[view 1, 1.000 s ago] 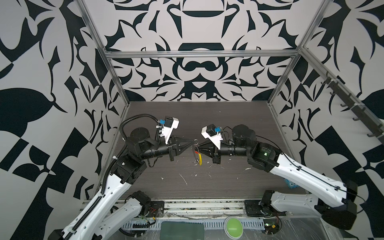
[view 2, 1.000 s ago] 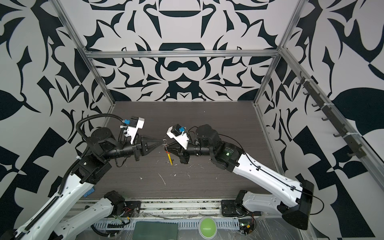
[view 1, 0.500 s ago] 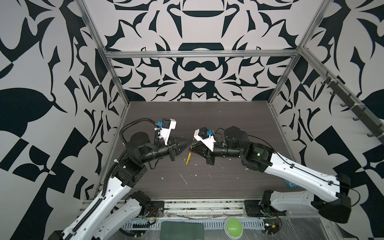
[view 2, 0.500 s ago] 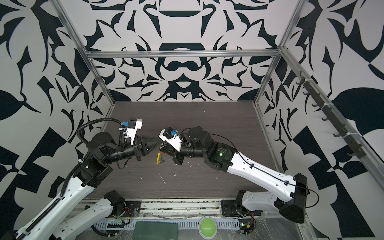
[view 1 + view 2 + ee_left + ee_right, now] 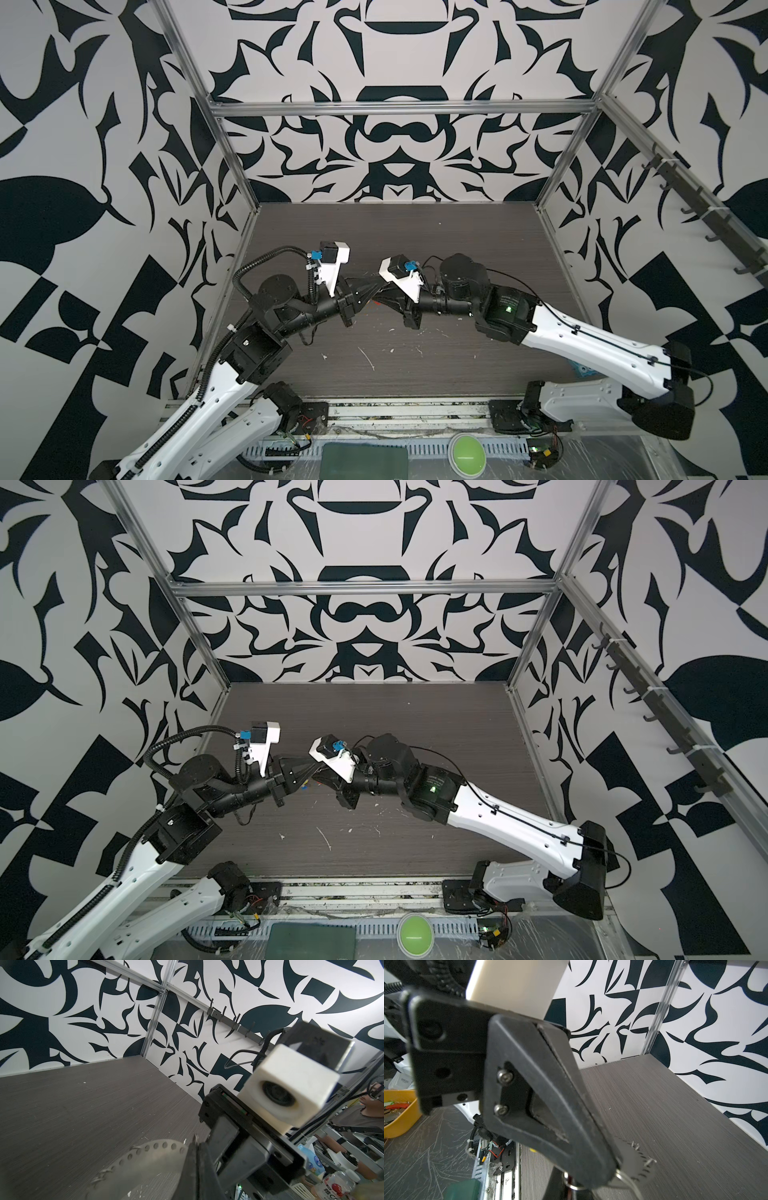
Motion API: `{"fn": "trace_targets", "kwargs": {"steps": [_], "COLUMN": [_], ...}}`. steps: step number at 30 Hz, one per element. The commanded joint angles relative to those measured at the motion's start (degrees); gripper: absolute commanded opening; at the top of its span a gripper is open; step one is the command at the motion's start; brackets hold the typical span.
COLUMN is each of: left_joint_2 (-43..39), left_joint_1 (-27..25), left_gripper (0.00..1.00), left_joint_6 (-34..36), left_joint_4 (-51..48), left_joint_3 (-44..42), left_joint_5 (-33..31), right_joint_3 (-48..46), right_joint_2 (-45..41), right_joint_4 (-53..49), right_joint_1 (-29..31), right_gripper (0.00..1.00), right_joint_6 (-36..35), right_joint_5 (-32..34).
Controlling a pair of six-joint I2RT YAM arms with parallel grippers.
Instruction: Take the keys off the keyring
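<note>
Right wrist view: the keyring [image 5: 625, 1178], a thin grey wire, curves out at the spot where the two arms' fingers meet, raised clear of the worktop [image 5: 664, 1105]. Just beside it are the keys [image 5: 569, 1180]. One red-orange head shows, partly hidden, with a small silver ring [image 5: 576, 1187] below it; the blades are not visible. In a top view a blue speck [image 5: 304, 788] sits under the same meeting point, too small to identify.

Left gripper [image 5: 374, 289]: fingers [image 5: 542, 1095] closed narrow, tips at the wire.

Right gripper [image 5: 385, 297]: fingers likewise closed narrow, with a perforated grey pad [image 5: 637, 1165] just beside the wire.

Which pair clamps the wire cannot be told. The grippers face each other tip to tip above the worktop, slightly left of centre in both top views.

Worktop: dark grey wood grain with scattered white scraps [image 5: 368, 359].

Front rail: green round button [image 5: 466, 452] and dark green pad [image 5: 365, 456].

Right wall: rail of black hooks [image 5: 708, 212].

Beyond the enclosure, right wrist view: yellow tray [image 5: 398, 1118].
</note>
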Motion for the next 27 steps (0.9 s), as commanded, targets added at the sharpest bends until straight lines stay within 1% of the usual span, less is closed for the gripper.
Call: {"fn": "trace_targets", "kwargs": {"steps": [1, 5, 8, 17, 27], "left_joint_2": [-0.14, -0.83, -1.4, -3.37, -3.86], "left_joint_1": [-0.64, -0.73, -0.74, -0.73, -0.73], "left_gripper": [0.0, 0.0, 0.0, 0.0, 0.0], "left_joint_6": [2.18, 2.75, 2.6, 2.32, 2.58], "left_joint_4": [1.35, 0.16, 0.22, -0.82, -2.43], "left_joint_3": [-1.06, -1.52, -1.43, -0.21, 1.51], "left_joint_5": [-2.89, -4.12, -3.89, -1.56, -0.43], "right_joint_3": [3.27, 5.42, 5.59, 0.32, -3.34], "right_joint_2": [-0.31, 0.5, 0.91, -3.13, -6.59], "right_joint_4": [4.42, 2.31, 0.93, -2.49, -1.58], "right_joint_1": [1.74, 1.74, 1.8, 1.76, 1.72], "right_gripper": [0.0, 0.0, 0.0, 0.0, 0.0], "right_joint_6": [-1.42, -1.26, -0.59, -0.16, -0.15], "right_joint_5": [-2.55, -4.67, -4.77, -0.54, 1.71]}}
